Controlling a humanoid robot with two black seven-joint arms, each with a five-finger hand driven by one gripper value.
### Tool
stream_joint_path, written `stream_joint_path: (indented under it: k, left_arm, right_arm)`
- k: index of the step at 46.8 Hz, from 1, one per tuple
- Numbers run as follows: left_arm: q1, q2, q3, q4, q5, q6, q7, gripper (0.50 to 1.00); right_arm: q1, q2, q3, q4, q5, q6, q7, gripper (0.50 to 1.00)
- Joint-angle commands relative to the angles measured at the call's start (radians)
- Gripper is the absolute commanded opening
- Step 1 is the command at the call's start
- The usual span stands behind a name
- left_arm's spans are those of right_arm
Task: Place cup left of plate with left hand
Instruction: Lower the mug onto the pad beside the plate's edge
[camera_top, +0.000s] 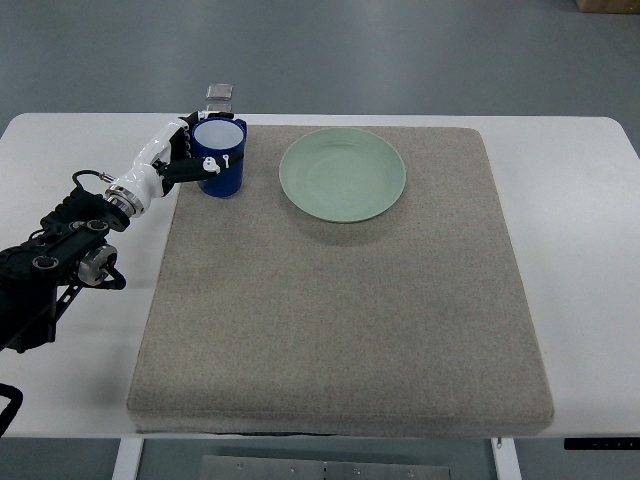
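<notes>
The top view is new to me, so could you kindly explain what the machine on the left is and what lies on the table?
This single camera looks steeply down from the robot's own side. The black and white arm entering from the left edge is the robot's left arm; its left hand is wrapped around a blue cup, which stands upright at the far left corner of a grey mat. Right of the cup, apart from it, a pale green plate lies on the mat. The mat covers a white table. The right arm does not show.
</notes>
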Motion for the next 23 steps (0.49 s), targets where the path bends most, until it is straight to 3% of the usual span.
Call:
stream_joint_path:
  k: [1, 23]
  left_arm:
    - [0.002, -0.001, 0.000, 0.000, 0.000, 0.000, 0.000, 0.500]
    - [0.006, -0.001, -0.003, 0.000, -0.002, 0.029, 0.000, 0.500]
  right_arm:
    - [0.000, 0.000, 0.000, 0.000, 0.000, 0.000, 0.001, 0.934]
    - [0.000, 0.000, 0.000, 0.000, 0.000, 0.000, 0.001, 0.934]
